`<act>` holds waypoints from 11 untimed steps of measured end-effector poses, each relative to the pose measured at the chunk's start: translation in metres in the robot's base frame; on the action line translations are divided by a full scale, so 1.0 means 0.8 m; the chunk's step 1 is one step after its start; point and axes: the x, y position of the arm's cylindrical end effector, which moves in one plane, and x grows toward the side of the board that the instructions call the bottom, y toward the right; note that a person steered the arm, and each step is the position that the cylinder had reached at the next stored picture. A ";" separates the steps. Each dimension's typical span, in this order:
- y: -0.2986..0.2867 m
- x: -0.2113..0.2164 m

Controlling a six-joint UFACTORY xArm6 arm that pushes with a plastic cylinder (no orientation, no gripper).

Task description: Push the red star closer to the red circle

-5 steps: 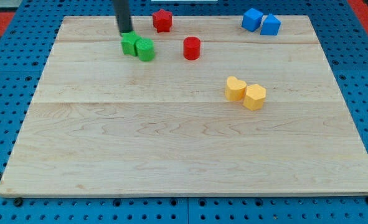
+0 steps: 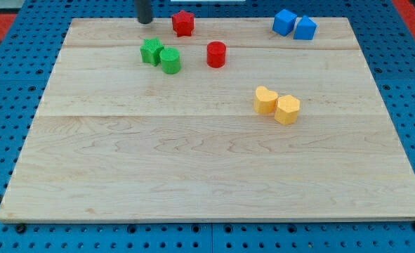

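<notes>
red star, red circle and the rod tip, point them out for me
red star (image 2: 183, 22), camera view, middle of its top face
red circle (image 2: 216, 53), camera view, centre of the cylinder
my tip (image 2: 145, 21), camera view, very end of the rod

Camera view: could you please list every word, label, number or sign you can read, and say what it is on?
None: no readable text appears anywhere.
The wooden board is plain.
The red star, red circle, green, blue and yellow blocks carry no marks.
My tip, left of the star, is unmarked.
</notes>
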 end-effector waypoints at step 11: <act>0.274 0.053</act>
